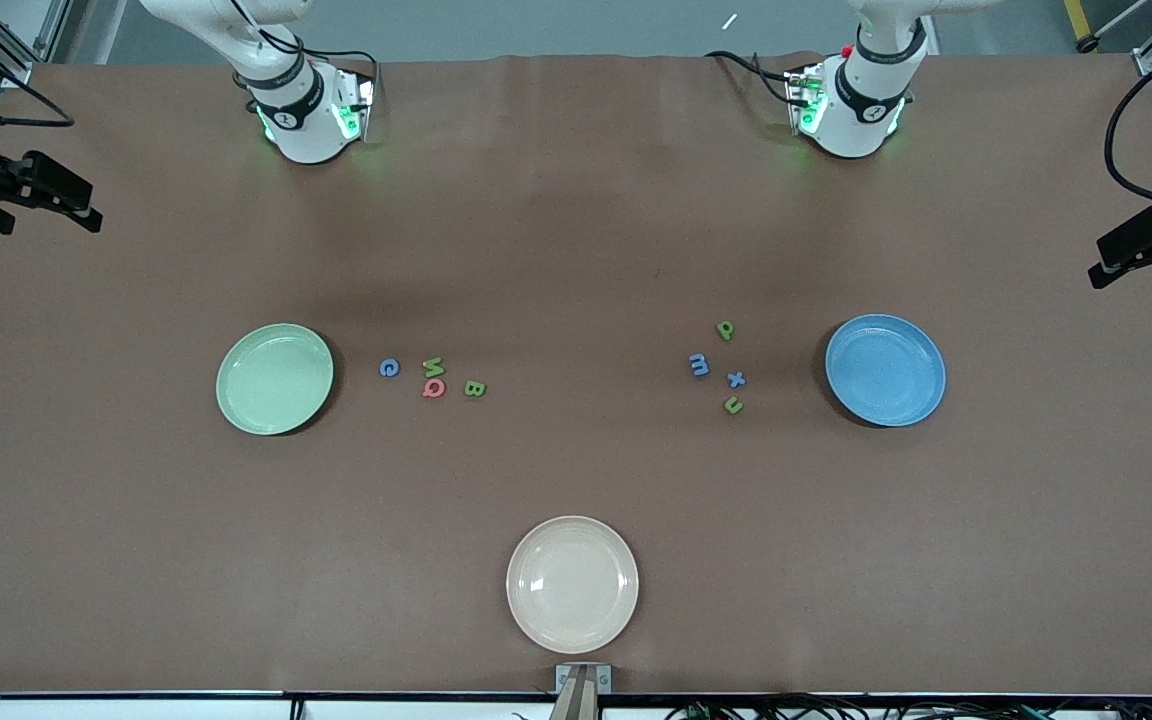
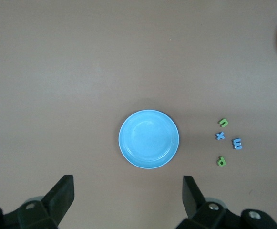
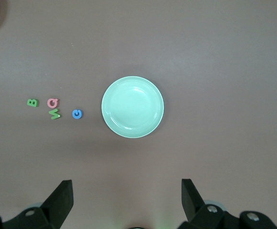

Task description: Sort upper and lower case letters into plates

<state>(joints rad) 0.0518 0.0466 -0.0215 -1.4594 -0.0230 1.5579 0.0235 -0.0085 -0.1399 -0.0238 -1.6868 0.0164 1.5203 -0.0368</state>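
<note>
A brown table [image 1: 576, 250] is seen with three plates. The green plate [image 1: 274, 378] is set toward the right arm's end, the blue plate [image 1: 885, 369] toward the left arm's end (both bare). From the blue plate, small letters [image 1: 721, 367] lie at nine o'clock; from the green plate, capital letters [image 1: 433, 377] at three o'clock. A cream plate [image 1: 572, 584] lies nearest the front camera. The left gripper [image 2: 127, 200] is held spread wide over the blue plate, the right gripper [image 3: 127, 200] likewise over the green plate.

You see both arms waiting, raised high at their own ends of the counter. The left gripper [image 2: 126, 198] points straight down, fingers [image 2: 62, 193] spread wide, holding nothing. The right gripper [image 3: 126, 200] matches: downward, wide apart, empty.
</note>
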